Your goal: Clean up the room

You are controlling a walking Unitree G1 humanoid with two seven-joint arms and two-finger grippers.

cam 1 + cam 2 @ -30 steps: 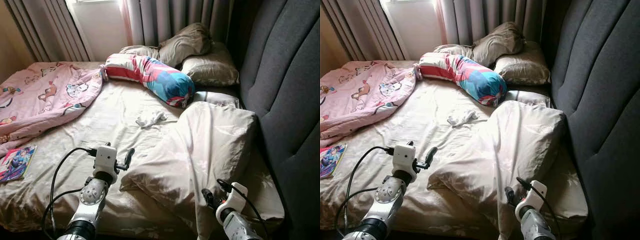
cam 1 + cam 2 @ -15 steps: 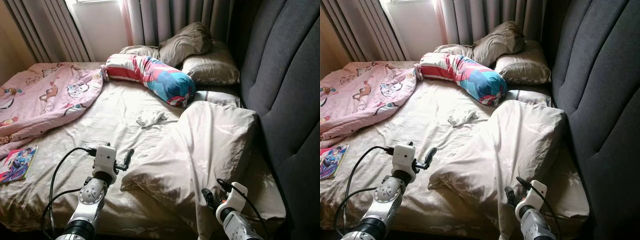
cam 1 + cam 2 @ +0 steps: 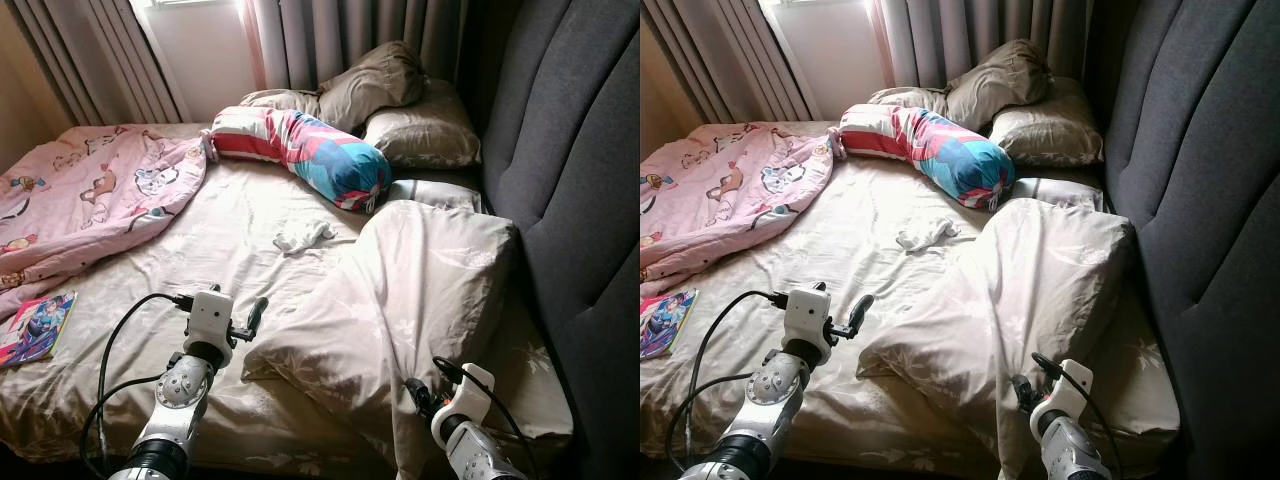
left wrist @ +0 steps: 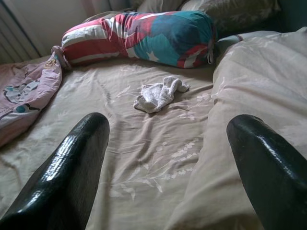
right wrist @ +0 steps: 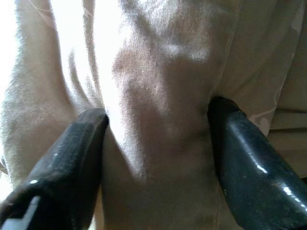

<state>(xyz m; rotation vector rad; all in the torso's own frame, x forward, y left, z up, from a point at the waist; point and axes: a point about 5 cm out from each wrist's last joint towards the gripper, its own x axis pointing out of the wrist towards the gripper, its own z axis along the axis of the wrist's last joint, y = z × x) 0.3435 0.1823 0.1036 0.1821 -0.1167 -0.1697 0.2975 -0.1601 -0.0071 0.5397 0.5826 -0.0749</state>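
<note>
Across the bed [image 3: 200,230], beige duvet [image 3: 420,290] heaped against the headboard, small white cloth [image 3: 303,237] lying mid-mattress. Right gripper [image 5: 156,158] spread around a duvet fold, not yet pinching; left gripper [image 4: 168,167] spread, empty, aimed toward the cloth. Risk: thin bite slipping free under the duvet's weight.

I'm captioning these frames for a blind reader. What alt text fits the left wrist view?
The left gripper, fingers wide apart, points across a beige sheet at a small crumpled white cloth. Behind it lies a red, white and blue bolster, with a pink blanket on one side and a beige duvet on the other.
</note>
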